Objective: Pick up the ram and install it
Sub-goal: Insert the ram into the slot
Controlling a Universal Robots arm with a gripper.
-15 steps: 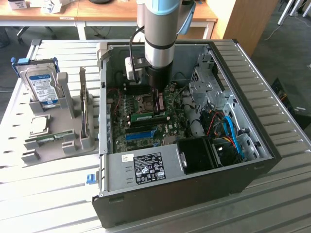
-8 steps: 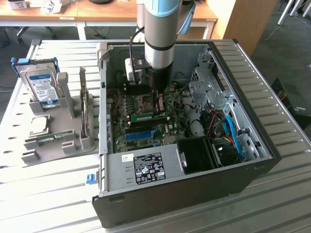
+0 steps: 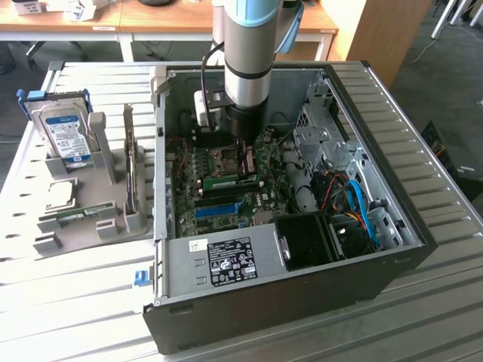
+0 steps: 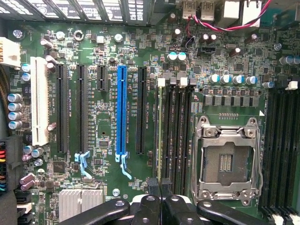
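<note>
While the jaws are pinched almost together on what looks like the upper edge of the ram (image 4: 160, 136), the gripper (image 4: 161, 191) stands low over the motherboard (image 4: 108, 65). We judge the pickup done and the ram standing in its slot beside the CPU socket (image 4: 226, 161). Full seating is unconfirmed and release is left.
</note>
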